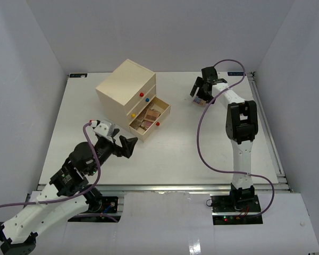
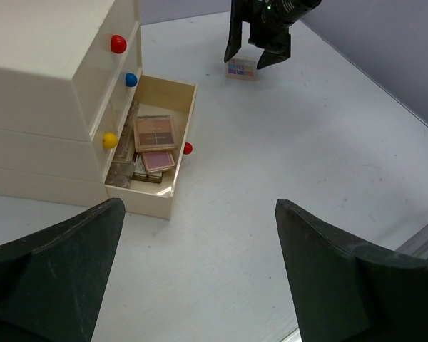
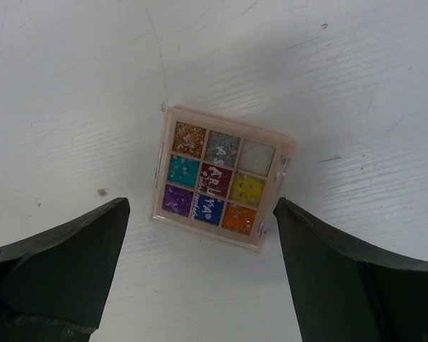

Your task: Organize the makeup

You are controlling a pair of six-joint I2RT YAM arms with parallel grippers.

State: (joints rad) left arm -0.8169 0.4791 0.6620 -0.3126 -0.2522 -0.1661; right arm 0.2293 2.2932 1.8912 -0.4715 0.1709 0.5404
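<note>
1. The glitter palette [image 3: 221,178], a flat square case with nine coloured pans under a clear lid, lies flat on the white desk [image 1: 175,154]. It is toward the far right and well apart from the drawer chest [image 1: 122,85].
2. The right fingers [image 3: 64,271] are spread wide, one on each side of the glitter palette. In the right wrist view the case sits in the gap between them with bare desk on both sides, so they grip nothing.
3. The left fingers [image 2: 57,263] are also spread wide and hold nothing. They hang over bare desk near the front of the open drawer [image 2: 185,114] and point toward the chest.
4. The cream drawer chest stands at the far left-centre of the desk, turned at an angle. A red knob [image 2: 118,43], a blue knob [image 2: 130,79] and a yellow knob [image 2: 110,140] show on its front.
5. The open drawer is the lowest one. It is pulled out toward the middle of the desk and has a second red knob [image 2: 187,148] on its face.
6. Several flat palettes lie stacked inside the open drawer. A brown-and-pink palette [image 2: 155,133] is on top, with a smaller pink palette [image 2: 158,160] just beside it. The pieces underneath are too hidden to tell apart.
</note>
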